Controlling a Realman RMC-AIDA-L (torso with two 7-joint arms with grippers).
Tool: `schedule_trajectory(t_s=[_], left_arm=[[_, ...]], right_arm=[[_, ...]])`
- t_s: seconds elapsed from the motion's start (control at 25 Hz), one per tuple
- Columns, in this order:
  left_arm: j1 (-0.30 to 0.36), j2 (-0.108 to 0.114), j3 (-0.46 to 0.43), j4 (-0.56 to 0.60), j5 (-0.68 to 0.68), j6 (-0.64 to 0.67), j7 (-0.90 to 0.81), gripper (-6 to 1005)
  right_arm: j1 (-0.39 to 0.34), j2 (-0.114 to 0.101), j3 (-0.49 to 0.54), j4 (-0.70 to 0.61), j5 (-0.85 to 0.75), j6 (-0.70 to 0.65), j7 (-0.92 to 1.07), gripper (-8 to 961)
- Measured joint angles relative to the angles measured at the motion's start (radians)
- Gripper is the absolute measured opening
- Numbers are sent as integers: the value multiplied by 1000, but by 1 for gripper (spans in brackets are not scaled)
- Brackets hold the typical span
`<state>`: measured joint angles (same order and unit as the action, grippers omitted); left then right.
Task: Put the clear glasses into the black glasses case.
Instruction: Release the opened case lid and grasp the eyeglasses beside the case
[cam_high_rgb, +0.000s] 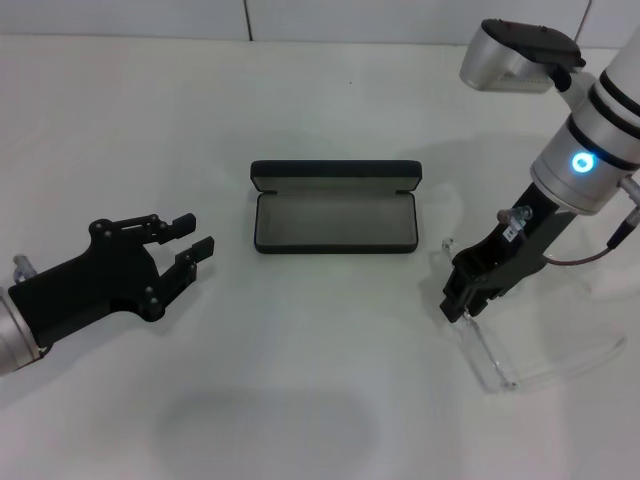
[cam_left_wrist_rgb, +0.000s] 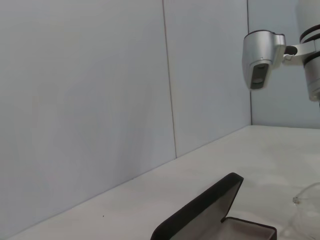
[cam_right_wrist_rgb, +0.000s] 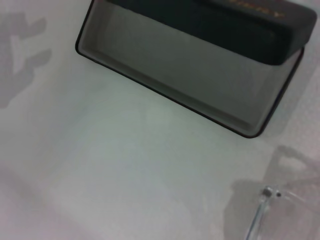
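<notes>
The black glasses case (cam_high_rgb: 335, 222) lies open at the table's middle, lid raised at the back, its grey lining bare; it also shows in the left wrist view (cam_left_wrist_rgb: 200, 212) and the right wrist view (cam_right_wrist_rgb: 170, 65). The clear glasses (cam_high_rgb: 492, 362) rest on the table to the right of the case, arms unfolded, and part of them (cam_right_wrist_rgb: 260, 215) shows in the right wrist view. My right gripper (cam_high_rgb: 462, 305) points down right at the glasses, tip at the bridge of the clear frame. My left gripper (cam_high_rgb: 195, 234) hovers open and holding nothing left of the case.
The white tabletop (cam_high_rgb: 320, 400) runs to a pale panelled wall (cam_left_wrist_rgb: 100, 100) behind the case. The right arm's silver wrist housing (cam_high_rgb: 515, 55) hangs over the back right.
</notes>
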<state>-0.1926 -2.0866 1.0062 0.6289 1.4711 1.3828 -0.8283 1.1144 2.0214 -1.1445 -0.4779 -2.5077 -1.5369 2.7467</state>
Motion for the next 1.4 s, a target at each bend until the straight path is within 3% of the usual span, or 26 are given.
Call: schedule_trajectory(t_s=[0.28, 0.6, 0.84, 1.16, 1.4], left_arm=[[-14, -1, 0, -3, 0, -1, 0, 283], [-18, -1, 0, -10, -4, -11, 0, 282], [-18, -1, 0, -11, -8, -15, 0, 282], [-9, 1, -11, -4, -123, 35, -11, 282], [-30, 2, -11, -1, -176, 85, -12, 281]], right_arm=[[-1, -1, -1, -2, 0, -4, 0, 262], [-36, -6, 0, -100, -1, -59, -2, 257], [-101, -7, 60, -197, 15, -109, -8, 170], [-287, -17, 213, -441, 248, -210, -117, 132], [-440, -48, 316, -431, 491, -225, -333, 86]])
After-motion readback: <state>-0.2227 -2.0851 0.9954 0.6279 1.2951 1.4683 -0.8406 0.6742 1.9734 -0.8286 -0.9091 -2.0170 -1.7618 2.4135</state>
